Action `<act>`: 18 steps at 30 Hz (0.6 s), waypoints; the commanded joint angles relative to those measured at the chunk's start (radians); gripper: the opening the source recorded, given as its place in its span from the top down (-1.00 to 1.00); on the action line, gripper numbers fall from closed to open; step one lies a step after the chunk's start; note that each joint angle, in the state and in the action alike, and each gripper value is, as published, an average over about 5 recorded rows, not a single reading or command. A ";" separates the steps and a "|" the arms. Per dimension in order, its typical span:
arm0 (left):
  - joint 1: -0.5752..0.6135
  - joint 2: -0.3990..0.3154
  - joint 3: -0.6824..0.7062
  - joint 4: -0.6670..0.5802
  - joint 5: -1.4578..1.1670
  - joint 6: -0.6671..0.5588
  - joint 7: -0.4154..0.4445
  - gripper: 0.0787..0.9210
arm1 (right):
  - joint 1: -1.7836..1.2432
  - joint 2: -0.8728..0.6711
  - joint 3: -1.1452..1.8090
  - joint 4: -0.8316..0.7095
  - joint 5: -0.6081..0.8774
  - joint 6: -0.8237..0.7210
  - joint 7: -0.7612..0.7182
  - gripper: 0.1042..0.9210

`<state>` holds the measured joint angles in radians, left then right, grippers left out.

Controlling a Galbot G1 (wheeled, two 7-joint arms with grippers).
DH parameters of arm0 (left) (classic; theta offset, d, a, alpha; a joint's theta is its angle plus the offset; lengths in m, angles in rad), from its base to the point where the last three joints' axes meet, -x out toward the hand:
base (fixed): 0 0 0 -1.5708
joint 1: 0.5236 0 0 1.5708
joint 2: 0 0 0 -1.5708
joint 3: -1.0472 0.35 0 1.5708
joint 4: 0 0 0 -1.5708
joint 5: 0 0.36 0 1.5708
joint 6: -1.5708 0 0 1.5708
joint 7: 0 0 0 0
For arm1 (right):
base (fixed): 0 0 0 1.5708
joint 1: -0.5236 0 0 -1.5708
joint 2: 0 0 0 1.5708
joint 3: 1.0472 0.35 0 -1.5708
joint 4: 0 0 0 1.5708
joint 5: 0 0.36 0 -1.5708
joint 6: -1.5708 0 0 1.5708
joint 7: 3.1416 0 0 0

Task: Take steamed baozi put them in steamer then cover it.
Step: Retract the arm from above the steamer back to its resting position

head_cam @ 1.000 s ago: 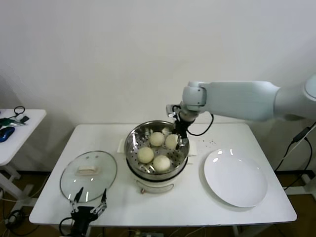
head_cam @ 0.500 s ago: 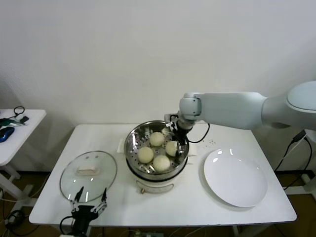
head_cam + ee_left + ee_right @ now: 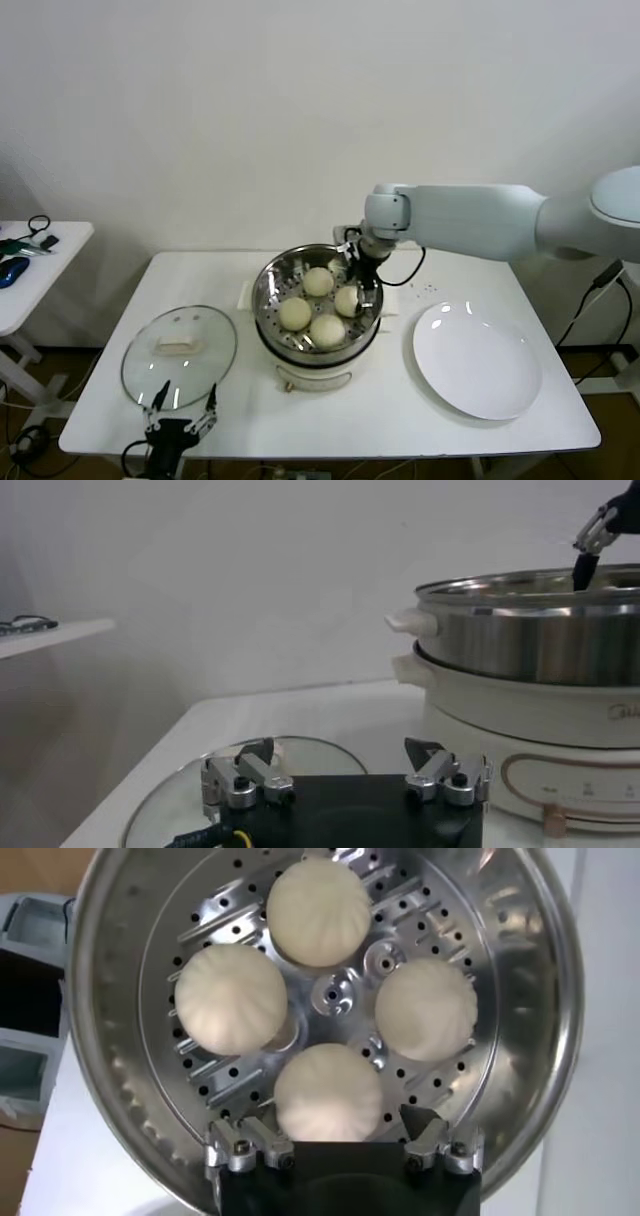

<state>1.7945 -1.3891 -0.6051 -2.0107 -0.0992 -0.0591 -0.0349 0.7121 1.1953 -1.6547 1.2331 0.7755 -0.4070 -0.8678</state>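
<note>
The steamer [image 3: 272, 318], a shiny steel pot on a white base, stands mid-table with several cream-white baozi [image 3: 294, 313] on its perforated tray [image 3: 340, 998]. My right gripper [image 3: 362, 281] hangs open over the pot's far right side. In the right wrist view the nearest baozi [image 3: 328, 1091] rests on the tray between the spread fingers of my right gripper [image 3: 335, 1124], which do not touch it. The glass cover [image 3: 179, 348] lies flat at the table's front left. My left gripper [image 3: 181, 420] waits open at the front edge beside it, seen in its own view as the left gripper [image 3: 341, 752].
An empty white plate [image 3: 477, 358] lies right of the steamer. A small side table [image 3: 30, 262] with cables stands off to the far left. In the left wrist view the steamer [image 3: 530, 650] rises close ahead, with the cover [image 3: 195, 785] just below the fingers.
My right gripper came down into the steamer with a baozi and opened; that baozi now lies on the tray with the others. The left arm has not moved.
</note>
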 commanded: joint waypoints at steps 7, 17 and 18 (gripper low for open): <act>-0.002 0.004 -0.010 -0.011 0.009 0.006 -0.001 -0.77 | 0.064 -0.238 0.096 0.100 0.087 0.200 0.144 -0.76; -0.002 -0.005 -0.027 -0.030 0.071 0.005 -0.010 -0.77 | -0.178 -0.546 0.330 0.262 0.026 0.377 0.435 -0.76; -0.002 -0.006 -0.029 -0.036 0.080 0.006 -0.011 -0.77 | -0.240 -0.581 0.392 0.278 0.019 0.392 0.477 -0.76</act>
<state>1.7912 -1.3904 -0.6266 -2.0288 -0.0712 -0.0527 -0.0400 0.7103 0.9090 -1.5164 1.3745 0.8226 -0.1901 -0.6746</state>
